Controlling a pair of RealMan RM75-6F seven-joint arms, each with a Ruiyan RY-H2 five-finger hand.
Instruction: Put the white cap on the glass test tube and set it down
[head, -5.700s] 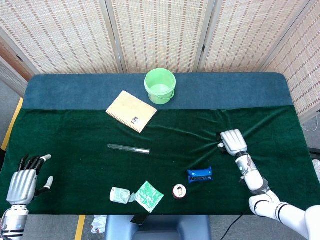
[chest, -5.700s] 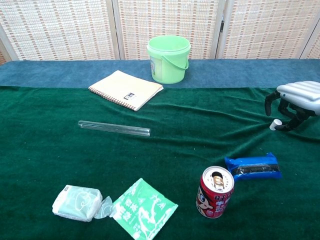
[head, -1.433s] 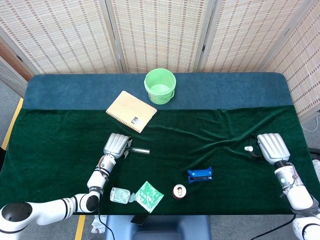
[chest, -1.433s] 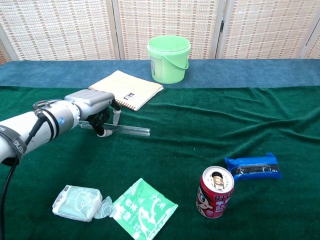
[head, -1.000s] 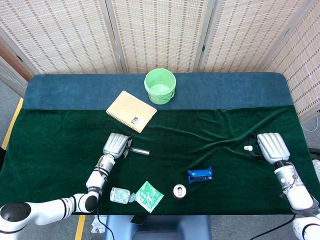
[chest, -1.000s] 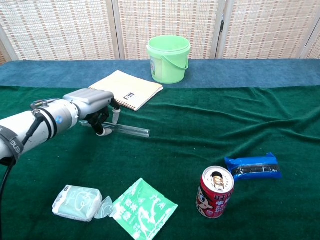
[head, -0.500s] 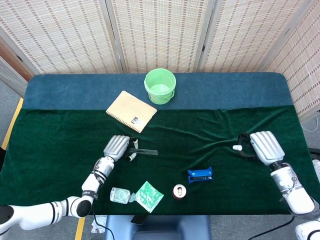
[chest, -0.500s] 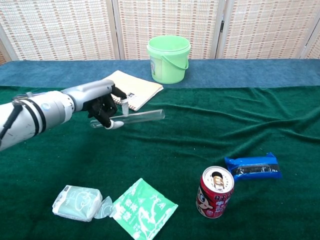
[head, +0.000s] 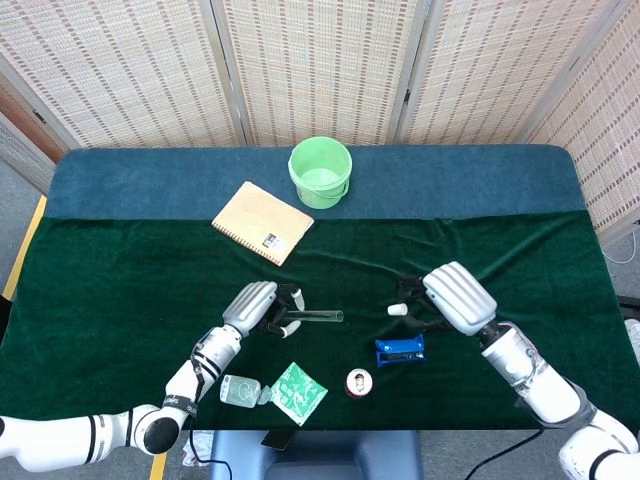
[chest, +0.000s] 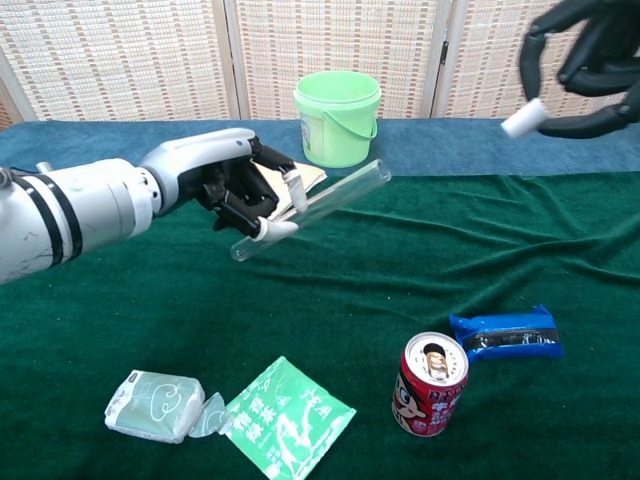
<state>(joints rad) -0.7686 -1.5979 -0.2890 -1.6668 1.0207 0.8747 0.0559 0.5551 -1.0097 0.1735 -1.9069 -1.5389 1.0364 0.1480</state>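
Observation:
My left hand holds the glass test tube in the air, its open end tilted up toward the right. My right hand is raised at the upper right of the chest view and pinches the small white cap between its fingertips. Cap and tube mouth are apart, with a clear gap between them.
A green bucket and a tan notebook lie at the back. A blue snack packet, a red can, a green sachet and a tissue pack sit near the front edge.
My left hand has lifted the tube off the cloth and tilted it up. My right hand has swung in from the right with the cap, toward the tube.

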